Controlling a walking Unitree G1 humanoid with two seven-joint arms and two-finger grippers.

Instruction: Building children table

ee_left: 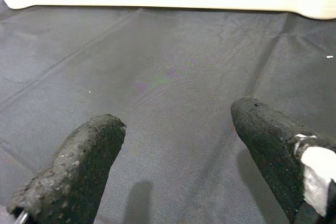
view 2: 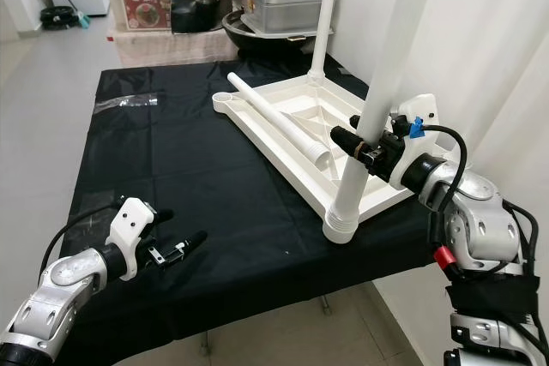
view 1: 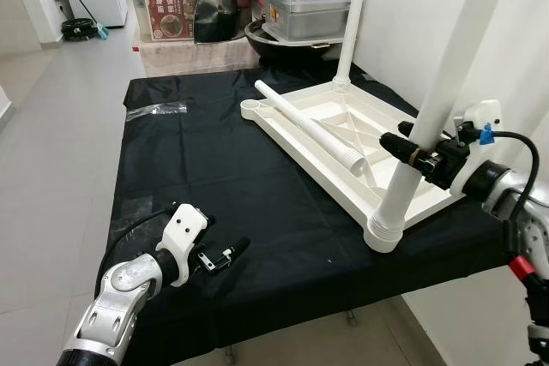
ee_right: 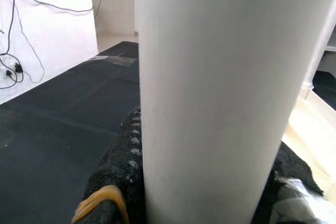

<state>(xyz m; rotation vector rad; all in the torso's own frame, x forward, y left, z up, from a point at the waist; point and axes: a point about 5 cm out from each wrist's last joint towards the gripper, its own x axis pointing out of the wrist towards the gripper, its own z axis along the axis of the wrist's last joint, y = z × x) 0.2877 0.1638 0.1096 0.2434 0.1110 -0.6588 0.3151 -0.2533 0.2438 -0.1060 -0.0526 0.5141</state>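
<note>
Sitting upside down on a black cloth [view 1: 197,169], the white tabletop [view 1: 343,139] has storage bins [view 1: 184,2] behind it. Right gripper [view 1: 410,150] is clamped on an upright leg [view 1: 437,105]; left gripper [view 1: 225,256] hovers low over the cloth, fingers apart.

grey tiled floor [view 1: 51,126] | white wall [view 1: 515,32] | storage boxes [view 1: 176,6]
</note>
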